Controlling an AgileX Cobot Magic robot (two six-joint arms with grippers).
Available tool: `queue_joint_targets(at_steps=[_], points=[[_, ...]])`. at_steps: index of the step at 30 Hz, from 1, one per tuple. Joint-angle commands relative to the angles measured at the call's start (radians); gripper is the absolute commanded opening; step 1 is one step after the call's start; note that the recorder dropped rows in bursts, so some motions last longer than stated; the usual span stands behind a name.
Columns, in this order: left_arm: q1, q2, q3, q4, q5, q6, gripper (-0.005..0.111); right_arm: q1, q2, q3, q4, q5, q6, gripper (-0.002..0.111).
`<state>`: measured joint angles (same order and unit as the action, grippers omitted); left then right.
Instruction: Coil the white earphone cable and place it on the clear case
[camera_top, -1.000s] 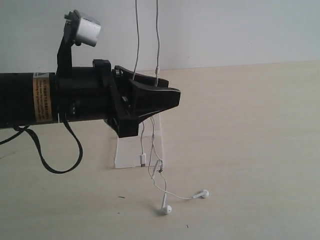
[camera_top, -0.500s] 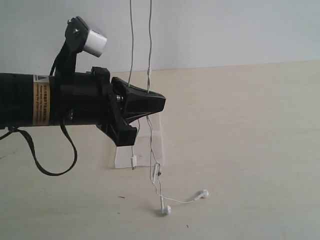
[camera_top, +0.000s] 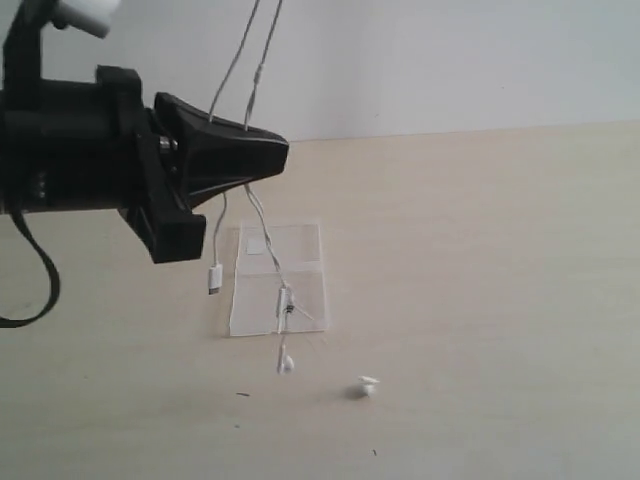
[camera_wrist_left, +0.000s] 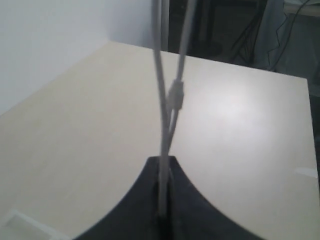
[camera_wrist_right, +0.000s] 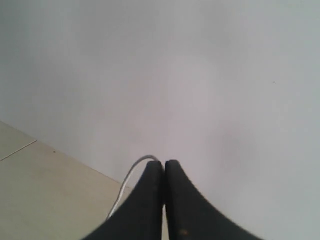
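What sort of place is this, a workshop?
Probably a robotics lab bench: a pale tabletop against a plain white wall, a black robot arm holding up a white earphone cable, and a clear case.

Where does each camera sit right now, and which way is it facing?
Exterior: off the arms, facing across the table to the white wall; shows the left arm, its left gripper and the clear case lying on the table.
Left wrist: behind the shut left gripper, looking along it over the table; the white earphone cable rises from its tip.
Right wrist: behind the shut right gripper, facing the wall; cable curves off its tip.
Shared: exterior and left wrist both show the left gripper pinching the cable.
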<state>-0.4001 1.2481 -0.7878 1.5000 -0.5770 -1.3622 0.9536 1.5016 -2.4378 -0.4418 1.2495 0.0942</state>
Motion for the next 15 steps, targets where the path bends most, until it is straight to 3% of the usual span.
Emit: queue_joint_targets(at_steps=[1, 7, 12, 15], points=[[0.003, -0.109, -0.002, 0.054, 0.048, -0.113, 0.000, 0.000, -0.053, 0.053, -0.041, -0.028, 0.022, 0.000], [0.003, -0.256, -0.039, 0.079, 0.070, -0.224, 0.000, 0.000, -0.160, 0.295, -0.045, -0.028, 0.048, 0.000], [0.003, -0.348, -0.106, 0.244, 0.118, -0.430, 0.000, 0.000, -0.241, 0.531, -0.031, -0.028, 0.048, 0.000], [0.011, -0.389, -0.129, 0.244, 0.127, -0.507, 0.000, 0.000, -0.285, 0.650, -0.013, -0.028, 0.062, 0.000]])
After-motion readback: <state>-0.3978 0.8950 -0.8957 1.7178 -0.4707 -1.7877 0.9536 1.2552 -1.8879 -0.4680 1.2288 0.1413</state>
